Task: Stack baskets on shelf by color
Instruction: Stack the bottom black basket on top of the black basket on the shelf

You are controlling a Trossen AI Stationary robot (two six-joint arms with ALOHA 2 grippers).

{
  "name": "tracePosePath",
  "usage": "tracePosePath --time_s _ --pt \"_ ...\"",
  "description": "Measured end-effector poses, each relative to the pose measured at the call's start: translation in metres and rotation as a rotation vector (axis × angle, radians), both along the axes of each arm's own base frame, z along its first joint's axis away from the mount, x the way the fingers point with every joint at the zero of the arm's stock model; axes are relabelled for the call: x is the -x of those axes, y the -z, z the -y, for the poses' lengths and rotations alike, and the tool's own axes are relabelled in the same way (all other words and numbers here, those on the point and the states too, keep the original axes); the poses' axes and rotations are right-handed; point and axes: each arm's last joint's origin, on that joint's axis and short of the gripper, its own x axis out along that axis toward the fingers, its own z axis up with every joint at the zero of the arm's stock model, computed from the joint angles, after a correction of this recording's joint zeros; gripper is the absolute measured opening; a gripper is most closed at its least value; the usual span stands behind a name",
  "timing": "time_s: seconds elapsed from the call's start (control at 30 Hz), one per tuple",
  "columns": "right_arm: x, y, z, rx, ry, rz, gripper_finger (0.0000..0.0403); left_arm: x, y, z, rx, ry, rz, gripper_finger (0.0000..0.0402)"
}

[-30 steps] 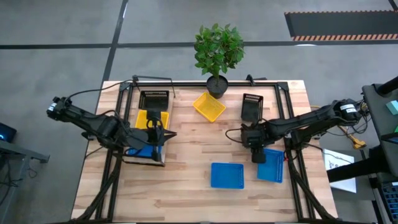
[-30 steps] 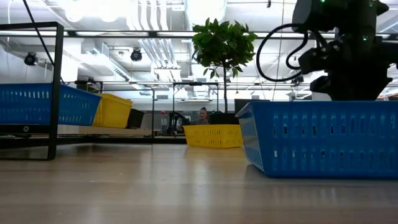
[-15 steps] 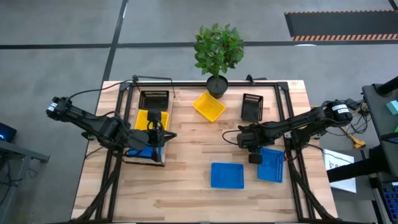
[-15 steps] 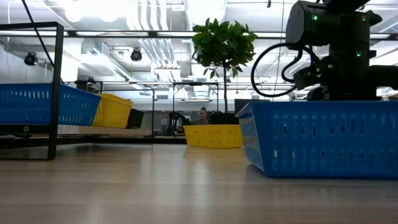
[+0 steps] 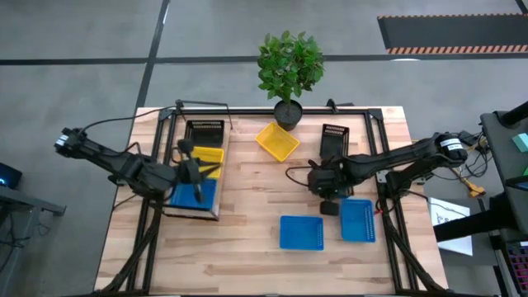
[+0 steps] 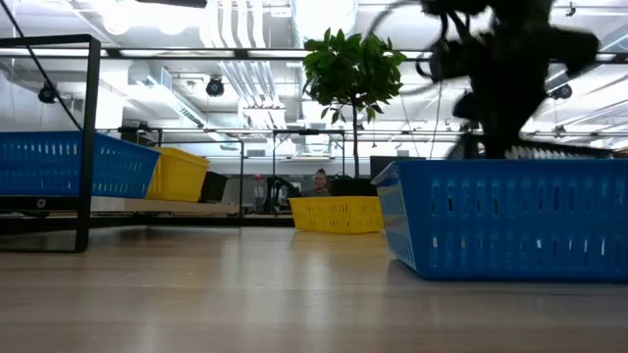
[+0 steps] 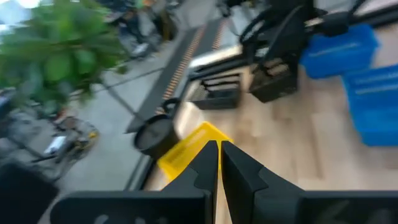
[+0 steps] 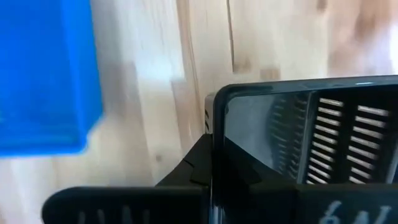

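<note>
While the left hand [image 5: 196, 169] hangs closed, the right hand [image 5: 328, 206] grips a black basket [image 8: 311, 143].

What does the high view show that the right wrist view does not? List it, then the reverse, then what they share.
Only the high view: the plant, the shelf with its baskets, the loose yellow basket, and the left claw over the shelf.
Only the right wrist view: the right claw shut on the rim of a black basket, whose mesh slots show close up.
Both: a blue basket and the wooden tabletop.
</note>
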Motion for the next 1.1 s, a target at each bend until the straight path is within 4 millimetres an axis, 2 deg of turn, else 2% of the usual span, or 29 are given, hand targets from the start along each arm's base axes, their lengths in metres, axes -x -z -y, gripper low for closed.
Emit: tracePosePath --time_s 0.1,0.27,0.57,0.7,0.83,1.1 --pt "-0.010 -0.019 -0.001 -0.003 0.003 0.074 0.0008 0.009 0.002 -0.005 -0.013 -0.049 0.058 0.0003" --pt "-0.027 -0.052 0.000 0.090 0.033 0.260 0.0008 0.022 0.004 -0.011 -0.037 -0.075 0.155 0.0003" --pt "-0.066 -0.103 0.001 0.216 0.091 0.786 0.0008 0.039 0.010 -0.019 -0.023 -0.121 0.306 0.0003" --pt "-0.087 -0.112 0.000 0.298 0.040 0.950 0.0008 0.043 0.015 -0.021 -0.018 -0.126 0.325 0.0003" --pt "-0.116 -0.114 0.004 0.363 0.017 1.055 0.0008 0.046 0.014 -0.022 -0.006 -0.127 0.341 0.0003" --pt "-0.179 -0.109 0.026 0.478 0.003 1.073 0.0008 0.050 0.012 -0.024 0.030 -0.130 0.375 0.0003"
